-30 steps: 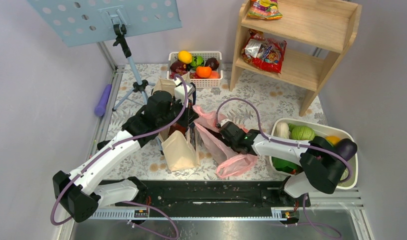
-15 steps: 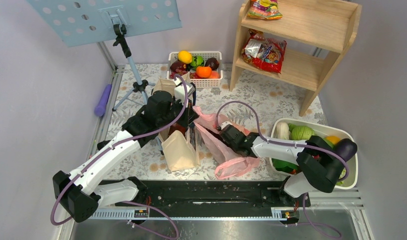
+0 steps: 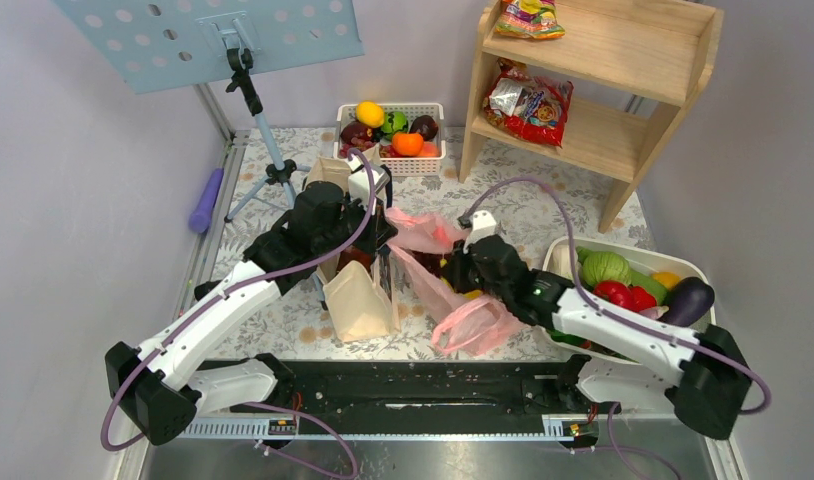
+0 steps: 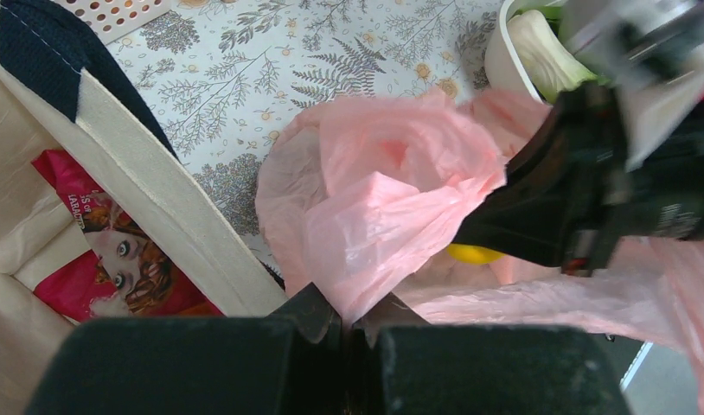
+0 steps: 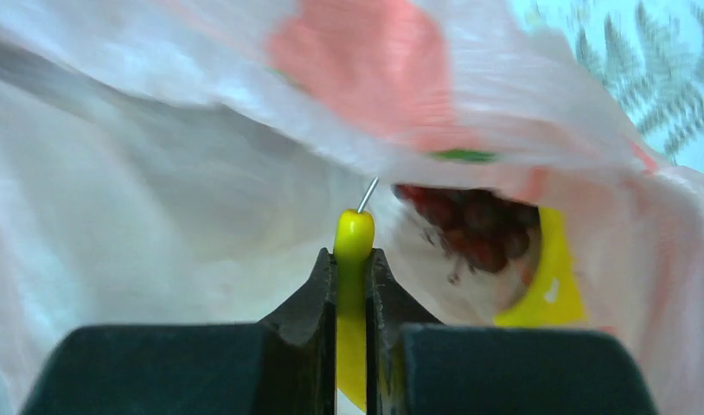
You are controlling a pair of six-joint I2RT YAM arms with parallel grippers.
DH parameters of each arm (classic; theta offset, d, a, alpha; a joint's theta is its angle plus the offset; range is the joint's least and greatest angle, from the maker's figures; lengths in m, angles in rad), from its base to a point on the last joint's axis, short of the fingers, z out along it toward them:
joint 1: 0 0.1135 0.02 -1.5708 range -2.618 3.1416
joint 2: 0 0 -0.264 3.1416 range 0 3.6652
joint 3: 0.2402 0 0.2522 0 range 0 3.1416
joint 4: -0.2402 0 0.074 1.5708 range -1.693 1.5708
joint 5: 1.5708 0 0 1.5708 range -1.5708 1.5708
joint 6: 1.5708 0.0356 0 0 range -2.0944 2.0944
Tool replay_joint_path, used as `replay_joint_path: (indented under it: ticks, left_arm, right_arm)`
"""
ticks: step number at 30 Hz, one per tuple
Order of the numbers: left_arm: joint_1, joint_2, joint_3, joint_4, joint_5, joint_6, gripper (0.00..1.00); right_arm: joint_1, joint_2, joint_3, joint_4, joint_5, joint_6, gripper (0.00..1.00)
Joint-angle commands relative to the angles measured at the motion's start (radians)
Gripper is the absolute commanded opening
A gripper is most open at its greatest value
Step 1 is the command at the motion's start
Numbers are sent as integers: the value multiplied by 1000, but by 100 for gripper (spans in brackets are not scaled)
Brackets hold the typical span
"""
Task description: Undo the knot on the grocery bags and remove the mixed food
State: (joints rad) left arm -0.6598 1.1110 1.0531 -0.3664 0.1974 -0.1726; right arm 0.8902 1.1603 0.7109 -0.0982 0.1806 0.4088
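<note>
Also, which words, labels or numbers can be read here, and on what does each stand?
Magenta packet in the tote: white lettering on its edge, too small to read.
Red packet on the shelf: print too small.
No text reads clearly anywhere.

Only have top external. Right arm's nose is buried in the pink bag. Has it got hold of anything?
Observer: Yes. The right wrist view shows the right fingers shut on a thin yellow stem-like piece inside the pink bag. Which food it is, I can't tell.
Operator: Anything else in there?
Observer: A dark red grape bunch lies just behind that piece.
Operator: Left arm?
Observer: In the left wrist view, the left fingers pinch a fold of the bag's pink plastic, right beside the canvas tote.
</note>
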Motion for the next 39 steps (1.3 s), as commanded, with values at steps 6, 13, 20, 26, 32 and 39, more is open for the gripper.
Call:
replay_joint_path:
  ticks: [6, 13, 20, 26, 32, 39]
  left_arm:
    - [-3, -17, 13, -9, -67, -6, 0]
    - [-5, -21, 16, -5, -12, 10, 3]
    - [-9, -106, 39, 8, 4, 72, 90]
    - [-16, -246, 45, 122, 102, -92, 91]
    - [-85, -241, -3, 309, 219, -295, 95]
    - [-166, -169, 8, 305, 124, -270, 97]
  right_arm:
    - [9, -215, 28, 253, -63, 139, 0]
    - [8, -354, 25, 293, -20, 184, 0]
    - [8, -403, 58, 373, 68, 245, 0]
    - [8, -383, 117, 418, 131, 285, 0]
    - [9, -328, 165, 467, 135, 387, 0]
    - [19, -234, 278, 379, 112, 530, 0]
